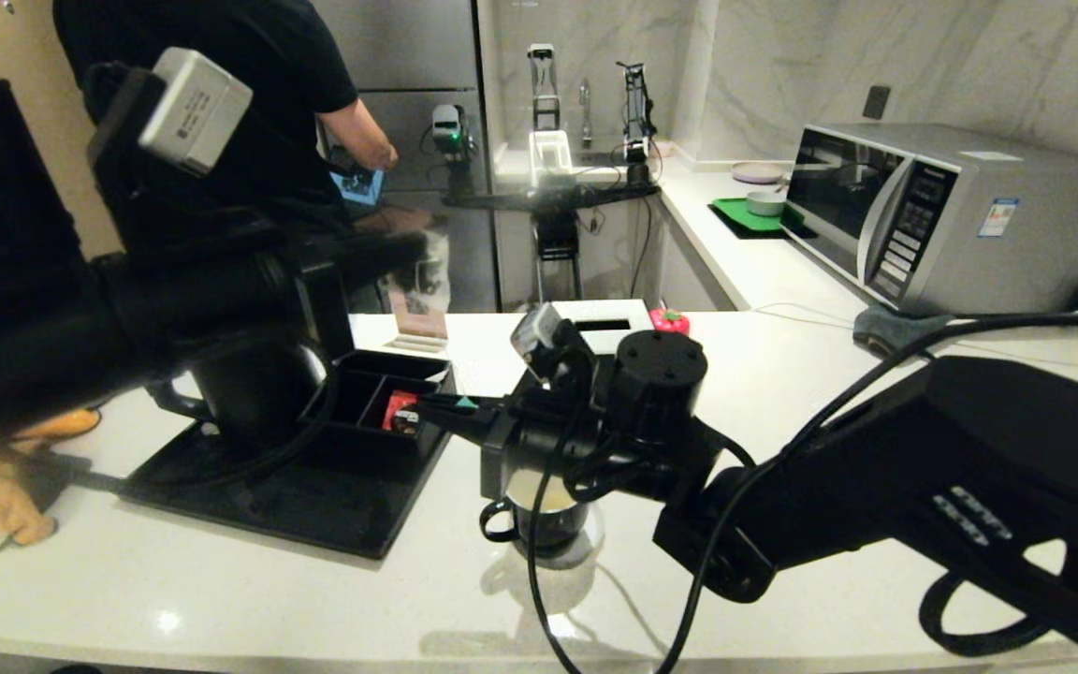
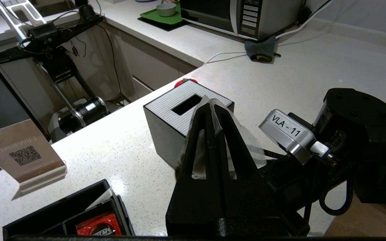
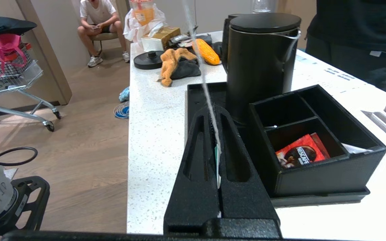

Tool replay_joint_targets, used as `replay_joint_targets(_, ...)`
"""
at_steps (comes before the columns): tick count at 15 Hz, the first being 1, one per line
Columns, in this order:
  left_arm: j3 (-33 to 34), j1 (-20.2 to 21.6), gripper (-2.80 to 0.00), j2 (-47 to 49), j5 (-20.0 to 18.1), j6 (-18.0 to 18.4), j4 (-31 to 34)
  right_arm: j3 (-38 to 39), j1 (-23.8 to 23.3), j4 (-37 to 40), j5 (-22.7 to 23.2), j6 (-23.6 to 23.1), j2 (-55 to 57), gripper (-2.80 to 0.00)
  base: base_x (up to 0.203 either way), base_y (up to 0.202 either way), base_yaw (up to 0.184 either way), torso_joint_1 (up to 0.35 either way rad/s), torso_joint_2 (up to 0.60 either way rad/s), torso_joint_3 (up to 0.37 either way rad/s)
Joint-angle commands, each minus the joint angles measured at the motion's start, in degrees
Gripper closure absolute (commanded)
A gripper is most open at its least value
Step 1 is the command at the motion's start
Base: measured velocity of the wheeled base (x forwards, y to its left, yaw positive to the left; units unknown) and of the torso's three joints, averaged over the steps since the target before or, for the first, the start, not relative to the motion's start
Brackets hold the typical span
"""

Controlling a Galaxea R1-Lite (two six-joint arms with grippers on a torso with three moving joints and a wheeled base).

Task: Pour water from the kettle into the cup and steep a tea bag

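I see a white speckled counter (image 1: pixel 221 599) in a kitchen, a microwave (image 1: pixel 951 211) at the far right and a person in black (image 1: pixel 249 112) standing behind the left arm. On the black tray (image 1: pixel 314 510) the kettle (image 3: pixel 261 63) stands upright just beside the compartment box (image 3: pixel 317 157), which holds a red packet (image 3: pixel 300 154). The cup (image 1: pixel 544 515) sits on the counter right of the tray, pale water (image 1: pixel 539 491) inside. My right gripper (image 3: pixel 215 134) hangs near the box, fingers pressed together on a thin white string (image 3: pixel 199 60). My left gripper (image 2: pixel 213 112), raised above the grey tissue box (image 2: pixel 183 110), pinches a clear wrapper (image 2: pixel 246 140)
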Motion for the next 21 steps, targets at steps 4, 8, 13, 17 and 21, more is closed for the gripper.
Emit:
replay_joint_targets(4,1.22,0.00,0.00,-2.39,0.07,0.05,0.18,-0.16,-0.01,-0.28,0.01,-0.02,-0.31,0.00,0.000,0.000,0.000,0.000,0.00,0.000)
replay_joint_targets(8,6.13,-0.29,0.00,-6.89,0.06,1.02,0.37,-0.60,-0.04,-0.34,-2.15,-0.02,-0.32,0.00,0.000,0.000,0.000,0.000,0.00,0.000)
replay_joint_targets(13,11.28,-2.55,0.00,-13.45,0.07,1.98,1.54,-1.13,-0.33,-0.33,-5.32,0.06,-0.66,0.00,0.000,0.000,0.000,0.000,0.00,0.000)
replay_joint_targets(17,15.06,-4.16,0.00,-17.44,0.07,3.32,3.06,-1.80,-0.84,-0.28,-7.23,1.44,-1.43,0.00,0.000,0.000,0.000,0.000,0.00,0.000)
replay_joint_targets(21,18.60,-4.48,0.00,-20.52,0.07,3.34,5.13,-2.62,-1.98,0.02,-7.24,1.48,-2.51,0.00,0.000,0.000,0.000,0.000,0.00,0.000)
